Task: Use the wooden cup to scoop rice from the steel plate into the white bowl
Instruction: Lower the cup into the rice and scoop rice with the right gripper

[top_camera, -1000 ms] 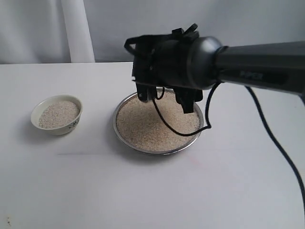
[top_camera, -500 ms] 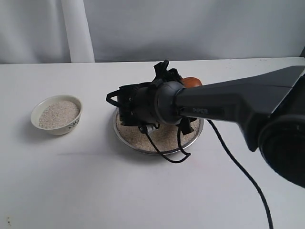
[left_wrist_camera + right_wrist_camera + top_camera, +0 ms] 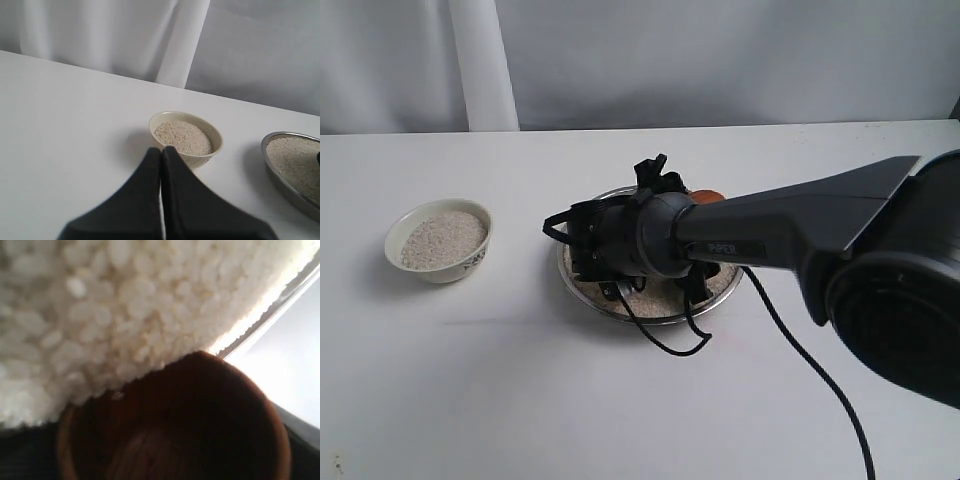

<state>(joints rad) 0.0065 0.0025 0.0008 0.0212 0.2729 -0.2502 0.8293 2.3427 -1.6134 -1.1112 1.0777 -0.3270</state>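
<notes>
The steel plate (image 3: 582,297) sits mid-table, filled with rice (image 3: 660,293). My right gripper (image 3: 688,205) hangs low over it, shut on the wooden cup (image 3: 706,196), of which only a reddish edge shows behind the wrist. In the right wrist view the cup's dark mouth (image 3: 200,425) is tipped against the rice (image 3: 125,305), with its rim at the grains near the plate's edge (image 3: 270,315). The white bowl (image 3: 439,240), holding rice, stands to the left. My left gripper (image 3: 161,150) is shut and empty, well away from the bowl (image 3: 210,150); the exterior view does not show it.
The right arm and its dangling black cable (image 3: 665,345) cover most of the plate. A white curtain (image 3: 480,60) hangs behind the table. The plate's rim (image 3: 280,172) shows in the left wrist view, beside the bowl.
The right arm has swung down and turned over the plate, bringing the cup from above the rice down into it. The bowl and left gripper have not moved.
</notes>
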